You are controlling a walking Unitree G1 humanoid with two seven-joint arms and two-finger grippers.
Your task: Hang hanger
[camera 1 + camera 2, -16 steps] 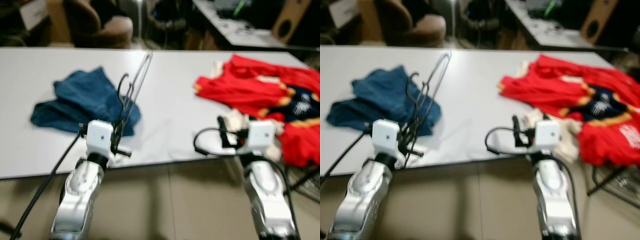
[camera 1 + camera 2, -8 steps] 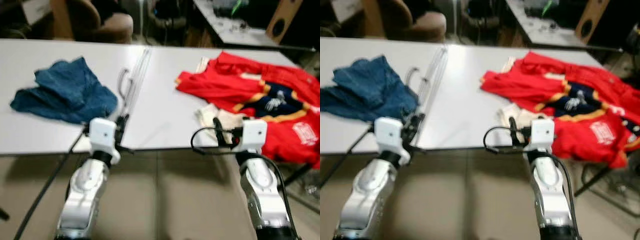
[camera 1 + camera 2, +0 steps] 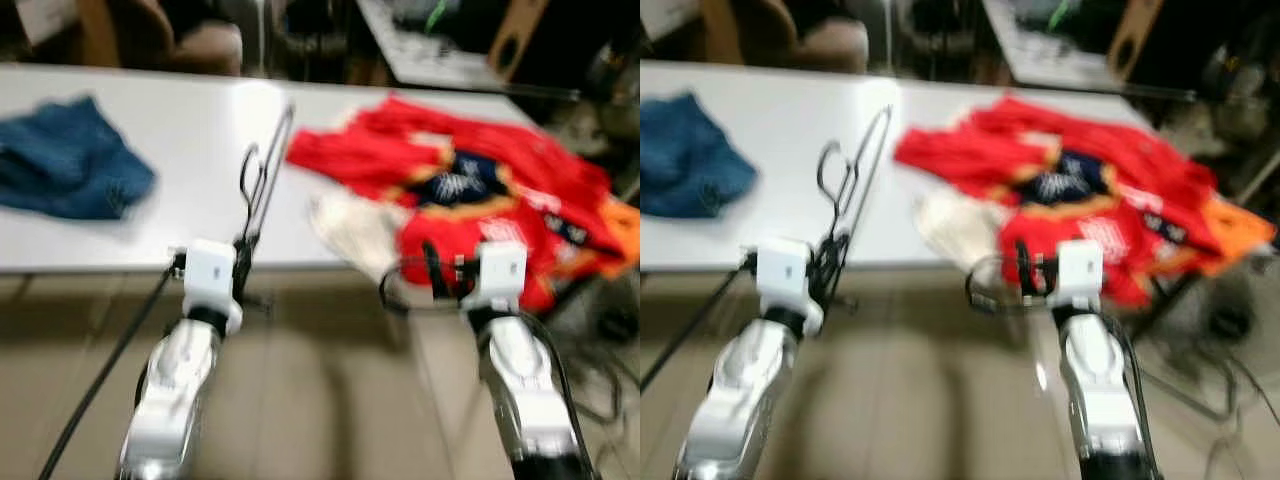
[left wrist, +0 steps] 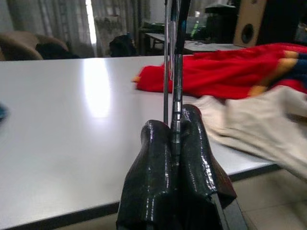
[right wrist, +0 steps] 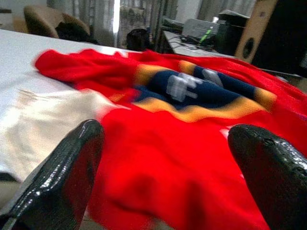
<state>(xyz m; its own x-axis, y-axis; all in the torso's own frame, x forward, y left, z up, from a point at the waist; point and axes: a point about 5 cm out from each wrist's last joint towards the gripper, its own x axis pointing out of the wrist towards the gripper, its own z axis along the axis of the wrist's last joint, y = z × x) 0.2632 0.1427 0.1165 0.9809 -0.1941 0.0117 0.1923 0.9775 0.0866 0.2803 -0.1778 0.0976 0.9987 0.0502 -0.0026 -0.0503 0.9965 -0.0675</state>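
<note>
Because it must be carried off to hang, the wire hanger (image 4: 171, 57) sits pinched in the left jaws (image 4: 173, 143), pressed together, rising just beyond them. The right jaws (image 5: 168, 167) gape empty before the red garment (image 5: 192, 143) on the surface (image 3: 190, 130).

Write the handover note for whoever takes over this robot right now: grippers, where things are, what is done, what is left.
Left gripper: shut on the hanger, which sticks out over the white table.
Right gripper: open, holding nothing, facing the red garment.
On the table: red garment with a cream cloth beside it, blue cloth at the robot's far left.
Done: hanger picked up.
Left: hang it; no rail in view yet.
</note>
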